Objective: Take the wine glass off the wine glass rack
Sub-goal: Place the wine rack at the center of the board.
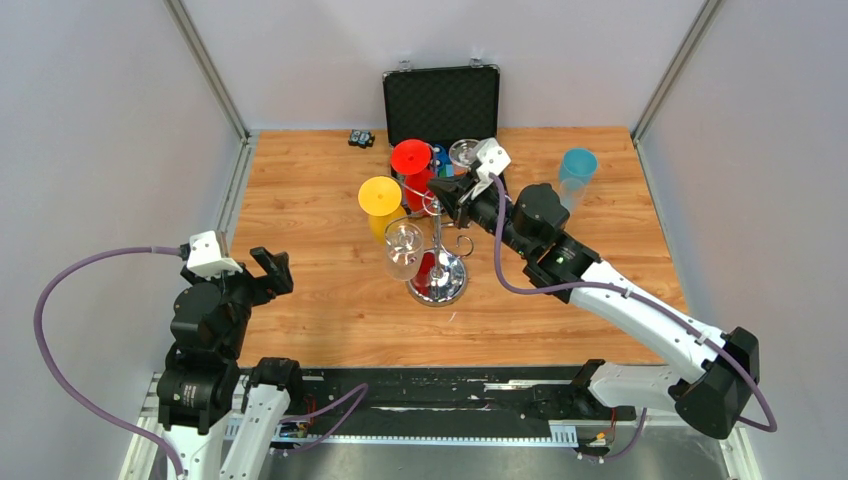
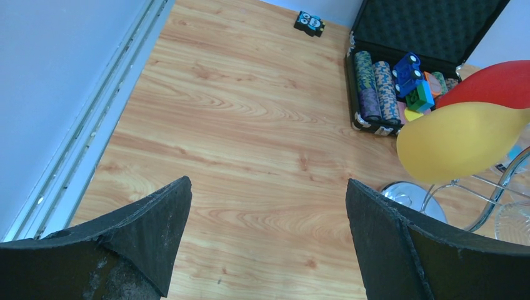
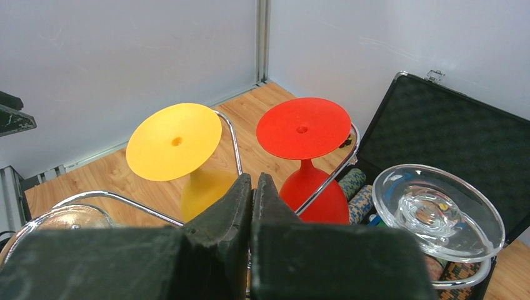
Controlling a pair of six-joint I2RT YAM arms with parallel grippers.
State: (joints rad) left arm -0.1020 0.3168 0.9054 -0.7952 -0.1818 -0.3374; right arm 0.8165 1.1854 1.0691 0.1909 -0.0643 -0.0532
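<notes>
The chrome wine glass rack (image 1: 438, 283) stands mid-table with its pole and curled arms. Glasses hang upside down on it: a yellow one (image 1: 380, 196), a red one (image 1: 411, 158) and two clear ones (image 1: 403, 246) (image 1: 464, 152). My right gripper (image 1: 447, 193) is at the rack's top centre. In the right wrist view its fingers (image 3: 253, 185) are pressed together where the wire arms meet, between the yellow glass (image 3: 175, 140) and the red glass (image 3: 303, 128). My left gripper (image 1: 270, 270) is open and empty, low at the left, well away from the rack (image 2: 412, 197).
An open black case (image 1: 442, 100) with chips and toys stands behind the rack. A blue glass (image 1: 577, 170) stands upright at the right. A small black and blue object (image 1: 361, 138) lies by the back wall. Bare wood lies under the left gripper (image 2: 269, 206).
</notes>
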